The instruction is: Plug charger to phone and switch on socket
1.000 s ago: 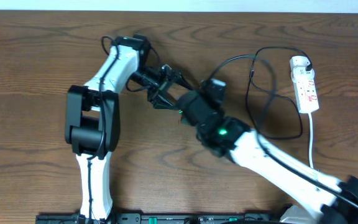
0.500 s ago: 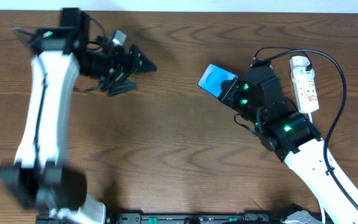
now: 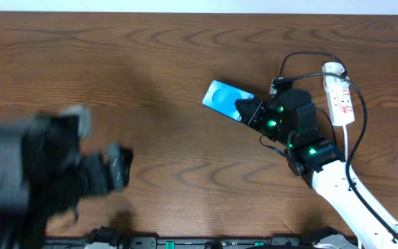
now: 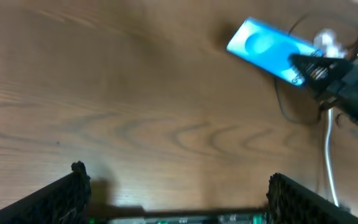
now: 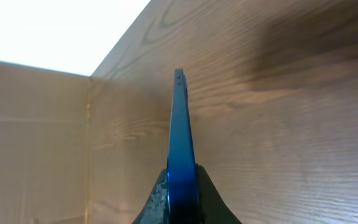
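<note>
The phone (image 3: 224,99), bright blue, is held at its right end in my right gripper (image 3: 249,111), left of the socket. In the right wrist view the phone (image 5: 179,124) stands edge-on between the shut jaws (image 5: 181,186). The socket (image 3: 339,97) is a white strip at the right. The charger (image 3: 302,55) is a thin black cable looping on the table behind the right gripper; I cannot make out its tip. My left gripper (image 3: 118,167) is blurred at the lower left, far from the phone. Its jaws (image 4: 176,190) are wide open and empty, and the left wrist view also shows the phone (image 4: 263,48).
The socket's white cord (image 3: 347,149) runs down toward the table's front edge beside the right arm. A black rail (image 3: 185,242) lies along the front edge. The table's back edge is at the top of the overhead view.
The left arm has swung from the upper left down to the lower left and is blurred. The right gripper has carried the phone a little left and down.
</note>
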### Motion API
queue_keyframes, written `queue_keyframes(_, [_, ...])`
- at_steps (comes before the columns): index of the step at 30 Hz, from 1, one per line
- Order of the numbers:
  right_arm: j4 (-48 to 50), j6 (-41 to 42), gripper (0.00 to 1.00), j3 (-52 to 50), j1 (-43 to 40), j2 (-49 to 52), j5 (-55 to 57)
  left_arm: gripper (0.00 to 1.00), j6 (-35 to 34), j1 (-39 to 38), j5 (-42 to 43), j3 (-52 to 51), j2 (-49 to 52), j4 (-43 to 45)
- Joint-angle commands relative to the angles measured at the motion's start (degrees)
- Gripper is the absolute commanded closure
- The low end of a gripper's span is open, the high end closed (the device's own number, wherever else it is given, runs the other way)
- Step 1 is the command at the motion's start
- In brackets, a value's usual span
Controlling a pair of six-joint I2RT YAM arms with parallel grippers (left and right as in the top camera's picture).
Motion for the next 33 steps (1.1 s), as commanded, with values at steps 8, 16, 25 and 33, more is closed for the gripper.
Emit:
queue_keyframes(8, [3.4, 2.1, 0.99, -0.3, -0.5, -0.6, -4.5, 0.09, -20.6, -0.2, -4.9, -32.4, -23.0, 22.1])
queue_keyframes(16, [2.6, 2.0, 0.99, -0.3, -1.7, -0.6, -10.3, 0.02, -67.1, -0.2, -2.1, -61.6, -18.3, 49.7])
queue_keyframes(25, [1.9, 11.7, 0.99, -0.7, -3.3, -0.6, -12.4, 0.02, -74.9, -0.2, 21.9, -70.9, 3.1, 91.9])
queue_keyframes(33, [1.9, 16.2, 0.99, -0.9, -3.3, -0.5, -13.2, 0.02, -81.9, -1.0, 32.2, -70.9, 18.1, 120.0])
